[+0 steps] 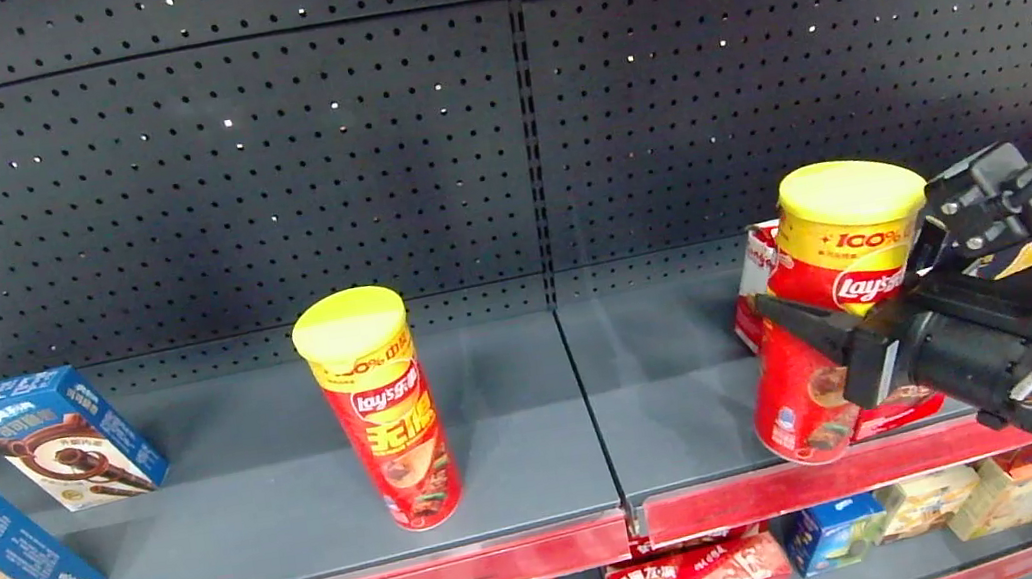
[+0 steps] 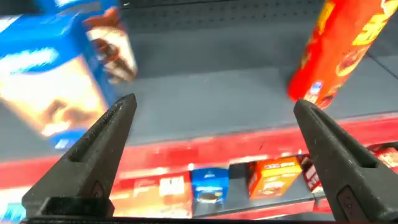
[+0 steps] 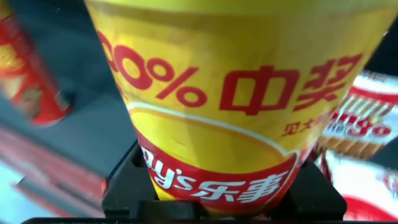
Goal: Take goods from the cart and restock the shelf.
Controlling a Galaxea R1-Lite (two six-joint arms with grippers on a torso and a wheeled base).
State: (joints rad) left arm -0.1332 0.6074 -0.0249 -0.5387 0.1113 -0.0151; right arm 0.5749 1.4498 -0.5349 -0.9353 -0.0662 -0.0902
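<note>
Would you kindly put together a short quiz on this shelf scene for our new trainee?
1. True or false: the right gripper is shut on a red cylindrical crisp can with a yellow lid.
2. The other red, yellow-lidded crisp can on the grey metal shelf is: A) lying flat, B) standing upright, C) inside a box.
3. Fill in: the left gripper's jaws are ____.
Key: 1 true; 2 B; 3 open.

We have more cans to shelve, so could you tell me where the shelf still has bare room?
Bare shelf lies between the standing can and the held can in the right gripper, and, narrower, between the blue boxes and the standing can. The right end is crowded: held can, red-and-white box.
</note>
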